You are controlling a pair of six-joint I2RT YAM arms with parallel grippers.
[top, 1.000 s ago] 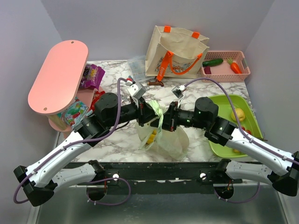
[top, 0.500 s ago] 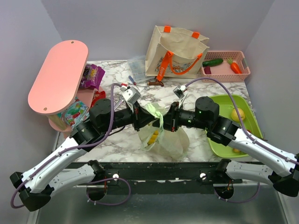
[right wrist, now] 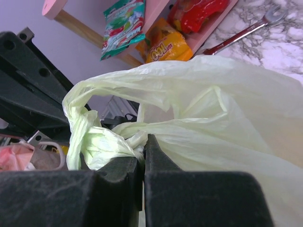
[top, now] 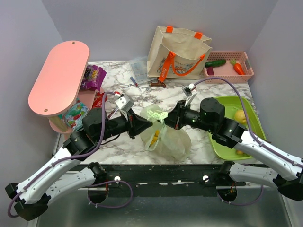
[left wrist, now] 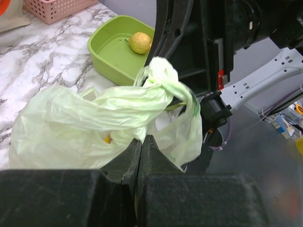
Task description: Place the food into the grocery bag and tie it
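Apart they pull: left gripper [top: 147, 124] and right gripper [top: 171, 116], both clamped tight on handles [left wrist: 124, 106] of the crinkly pale-green plastic bag [top: 173, 142], mid-tie; next, cinch that knot [left wrist: 164, 76].

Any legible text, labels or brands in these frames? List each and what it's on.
"Col…": partial, on the orange-yellow snack packet; the rest is blurred.
Green snack packet: print too blurred to read.
Purple snack packet: too small to read.
Canvas tote: a graphic only, no legible words.

Only partial lettering, seemingly "Col", is made out on the orange snack packet [right wrist: 163, 47]; print on the green snack packet [right wrist: 124, 23] is unreadable.
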